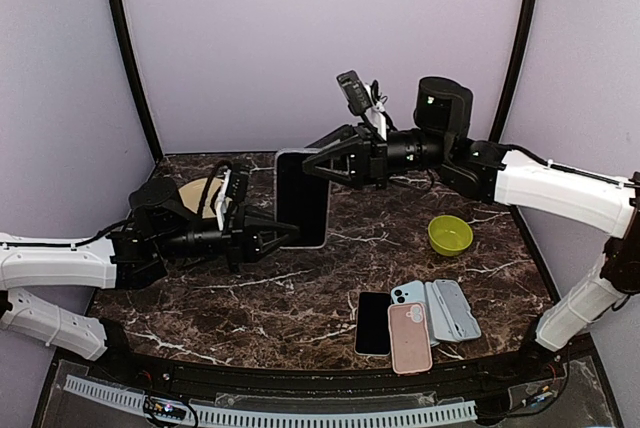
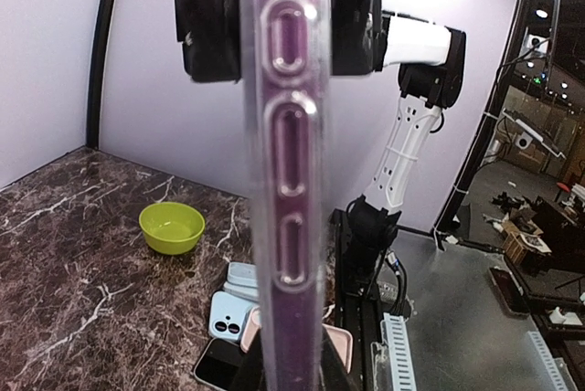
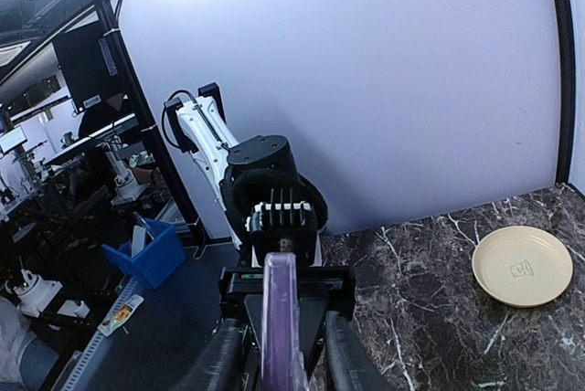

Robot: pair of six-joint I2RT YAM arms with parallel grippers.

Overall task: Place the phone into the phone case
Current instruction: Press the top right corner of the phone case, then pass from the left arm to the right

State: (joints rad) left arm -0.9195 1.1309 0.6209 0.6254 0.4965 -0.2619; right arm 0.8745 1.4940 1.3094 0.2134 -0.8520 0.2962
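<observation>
My left gripper [image 1: 284, 232] is clamped tight on the bottom of the clear case [image 1: 279, 188], holding it upright. The phone [image 1: 303, 198] shows dark inside it, but I can't tell how fully it's seated. Now my right gripper [image 1: 318, 165] straddles the top edge, fingers loosely apart. A bowl [image 1: 450, 235] sits further right.
</observation>
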